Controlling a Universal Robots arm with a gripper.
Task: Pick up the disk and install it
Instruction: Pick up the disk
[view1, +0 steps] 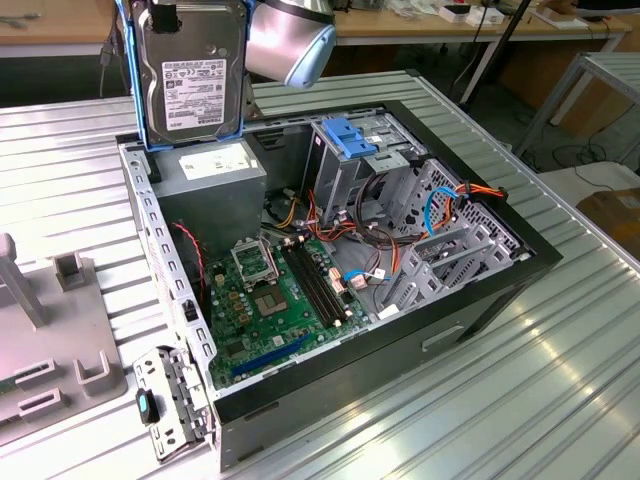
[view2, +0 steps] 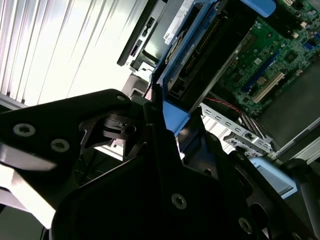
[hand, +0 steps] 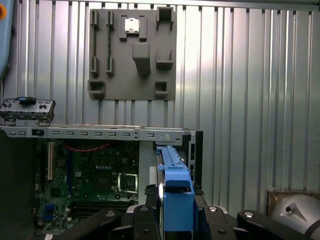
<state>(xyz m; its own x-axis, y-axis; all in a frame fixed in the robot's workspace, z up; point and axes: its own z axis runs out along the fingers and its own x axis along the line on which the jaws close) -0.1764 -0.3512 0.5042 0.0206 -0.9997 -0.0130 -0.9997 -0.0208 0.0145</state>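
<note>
The disk (view1: 192, 75), a grey metal hard drive with a white label in a blue carrier rail, hangs upright above the back left corner of the open computer case (view1: 480, 300), over the power supply (view1: 215, 165). My gripper (view1: 165, 16) grips it from above, shut on the carrier. In the first wrist view the blue carrier (hand: 176, 197) sits clamped between the black fingers (hand: 145, 215) of the gripper (hand: 175, 215). The second wrist view has the disk (view2: 200, 47) edge-on beyond the gripper (view2: 160, 117).
Inside the case are the green motherboard (view1: 275, 300), an upright metal drive cage with a blue top (view1: 350, 140) and bundled cables (view1: 440, 210). A grey fixture plate (view1: 50, 350) lies on the ribbed metal table (view1: 560, 400) at the exterior view's left. A hinged bracket (view1: 170, 400) sticks out at the case's near corner.
</note>
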